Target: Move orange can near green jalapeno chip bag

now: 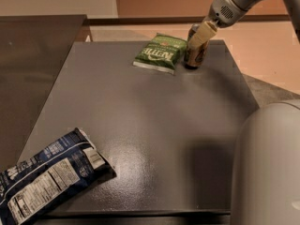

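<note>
The orange can (194, 59) stands at the far right part of the grey bench (154, 111), its base on the surface, just beside the right edge of the green jalapeno chip bag (158, 54); whether the two touch cannot be told. The pincer (199, 39) comes down from the upper right and is opening at the can's upper half, one beige finger (203, 33) lying across the front of the can. The grey arm (234, 3) runs off the top right corner. A dark blue bag (47, 178) with a white label lies at the near left corner, well apart from the can. A pale rounded robot body (267, 168) fills the lower right
</note>
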